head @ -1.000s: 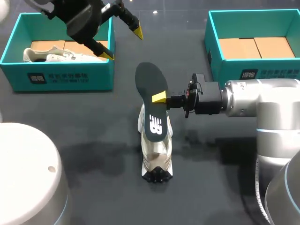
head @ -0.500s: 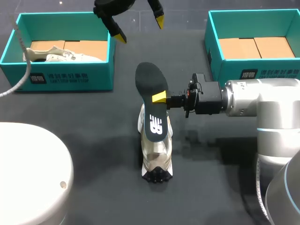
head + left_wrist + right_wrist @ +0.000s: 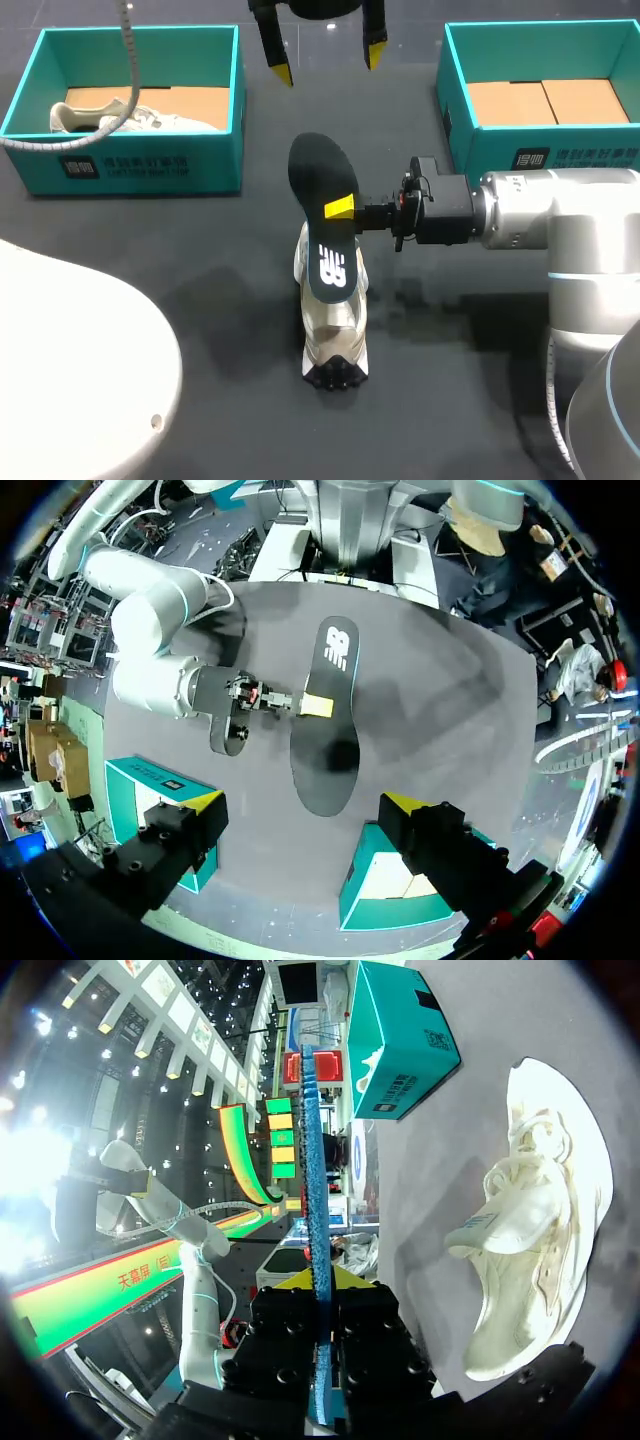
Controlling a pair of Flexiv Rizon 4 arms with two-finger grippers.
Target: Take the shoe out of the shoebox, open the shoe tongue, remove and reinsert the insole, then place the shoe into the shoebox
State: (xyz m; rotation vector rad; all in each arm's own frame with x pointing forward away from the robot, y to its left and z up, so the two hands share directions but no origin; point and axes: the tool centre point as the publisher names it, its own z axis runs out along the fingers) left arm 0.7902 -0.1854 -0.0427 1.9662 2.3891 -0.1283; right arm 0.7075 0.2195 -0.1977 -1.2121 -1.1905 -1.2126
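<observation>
One insole (image 3: 320,175), gripped at its edge in my right hand (image 3: 345,208), held over the shoe (image 3: 335,340), long axes roughly aligned; my left hand (image 3: 327,63) hangs open, well beyond.

Shoe (image 3: 335,325) mid-table, insole (image 3: 320,180) above it — left box (image 3: 130,170), second shoe (image 3: 110,118) inside, at the far-left corner; right box (image 3: 470,150) far-right.
</observation>
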